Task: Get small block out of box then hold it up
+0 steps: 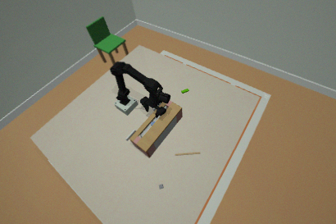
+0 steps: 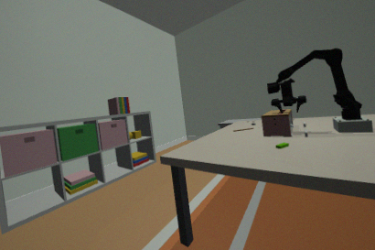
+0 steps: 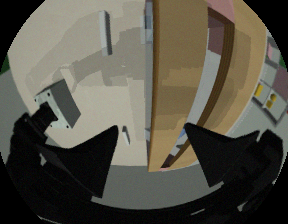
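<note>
The black arm (image 1: 137,74) (image 2: 339,70) is reaching from its pale base (image 1: 128,109) (image 2: 354,125) (image 3: 70,107) over the table (image 1: 94,148) (image 2: 219,151), bending down toward the wooden box (image 1: 157,134) (image 2: 276,125) (image 3: 180,50). The gripper (image 1: 153,109) (image 2: 291,111) (image 3: 152,128) is pointing downward with its fingers standing wide apart, and it is grasping nothing. It is straddling the box's long edge on the base side: one finger is hanging over the slot in the top, the other outside that edge, above the table. Whether a fingertip is touching the box, I cannot tell. Only a grey surface (image 1: 152,123) (image 3: 183,134) is showing through the slot, beside the finger in the wrist view; I cannot make out the block there. The box is standing upright on the table. A green piece (image 1: 185,91) (image 2: 282,146) is lying apart from one end of it, and a thin wooden stick (image 1: 188,153) (image 2: 243,129) is lying off its far long side. A small grey square (image 1: 161,186) is resting farther away. Beyond the table, a green chair (image 1: 110,43) is standing near the wall.
</note>
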Robot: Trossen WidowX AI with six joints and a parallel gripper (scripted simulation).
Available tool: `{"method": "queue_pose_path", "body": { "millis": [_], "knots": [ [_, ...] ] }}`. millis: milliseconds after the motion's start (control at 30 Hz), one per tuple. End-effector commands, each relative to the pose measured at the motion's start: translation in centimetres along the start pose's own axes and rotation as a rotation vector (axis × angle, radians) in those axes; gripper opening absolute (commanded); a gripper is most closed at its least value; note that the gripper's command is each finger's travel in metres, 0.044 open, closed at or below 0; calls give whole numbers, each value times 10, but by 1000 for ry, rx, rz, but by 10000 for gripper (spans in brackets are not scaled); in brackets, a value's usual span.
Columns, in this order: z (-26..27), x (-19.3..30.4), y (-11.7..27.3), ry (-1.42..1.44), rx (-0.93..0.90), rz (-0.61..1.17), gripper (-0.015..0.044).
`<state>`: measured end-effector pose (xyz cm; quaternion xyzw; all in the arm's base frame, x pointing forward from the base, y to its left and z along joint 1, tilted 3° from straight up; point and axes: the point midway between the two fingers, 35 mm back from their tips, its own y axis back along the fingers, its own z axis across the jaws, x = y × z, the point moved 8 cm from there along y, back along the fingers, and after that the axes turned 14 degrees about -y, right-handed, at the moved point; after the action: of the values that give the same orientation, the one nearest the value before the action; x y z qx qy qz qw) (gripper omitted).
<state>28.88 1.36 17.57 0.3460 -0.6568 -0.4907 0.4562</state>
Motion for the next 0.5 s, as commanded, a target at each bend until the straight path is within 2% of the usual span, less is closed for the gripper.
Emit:
{"method": "queue_pose_path", "body": {
  "millis": [0, 467],
  "knots": [
    [1, -1, -7, 6, -3, 6, 400],
    [4, -6, -29, 6, -3, 6, 400]
  ]
}}
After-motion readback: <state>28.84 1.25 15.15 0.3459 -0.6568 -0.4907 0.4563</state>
